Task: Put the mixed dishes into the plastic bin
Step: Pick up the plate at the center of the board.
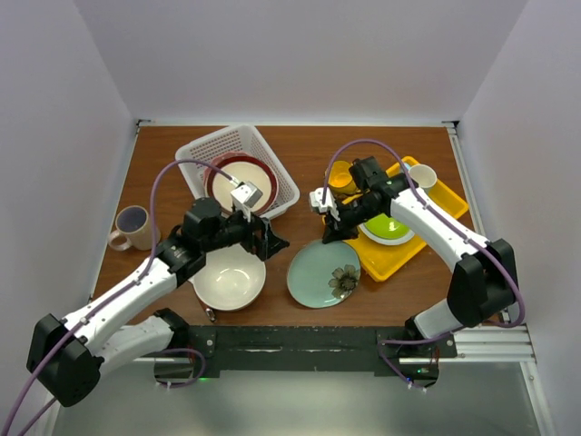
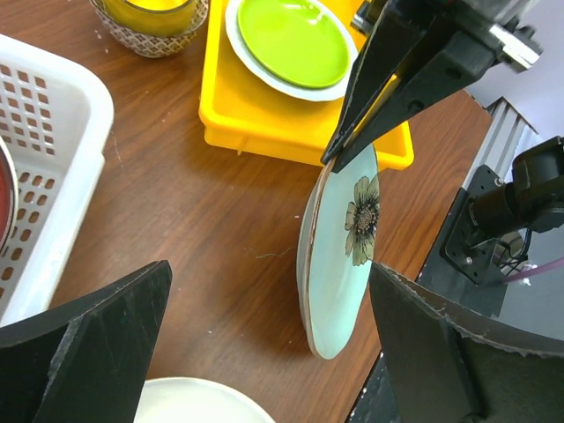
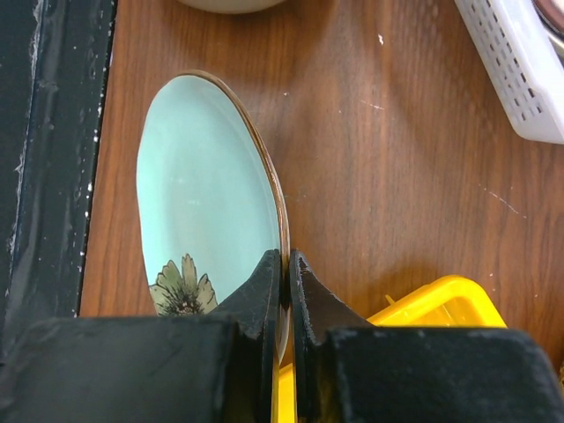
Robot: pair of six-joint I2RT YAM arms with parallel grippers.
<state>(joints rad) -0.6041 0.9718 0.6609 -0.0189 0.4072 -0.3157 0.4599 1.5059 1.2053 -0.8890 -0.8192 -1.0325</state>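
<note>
A pale teal plate with a flower print (image 1: 324, 272) is held up near the table's front edge, tilted. My right gripper (image 1: 332, 224) is shut on its rim on the side by the yellow tray, as the right wrist view shows (image 3: 284, 264), with the plate (image 3: 207, 194) below the fingers. The white plastic bin (image 1: 204, 150) stands at the back left and holds a dark red-rimmed bowl (image 1: 241, 183). My left gripper (image 1: 270, 238) is open and empty, between the bin and the teal plate (image 2: 339, 264). A large cream bowl (image 1: 229, 277) sits below it. A pinkish mug (image 1: 133, 227) stands at the far left. A yellow mug (image 1: 342, 178) stands beside the tray.
A yellow tray (image 1: 447, 202) at the right holds a lime-green white-rimmed plate (image 1: 388, 227) and a white cup (image 1: 422, 175). The bin's corner (image 2: 44, 176) is close to my left gripper. White walls enclose the table on three sides.
</note>
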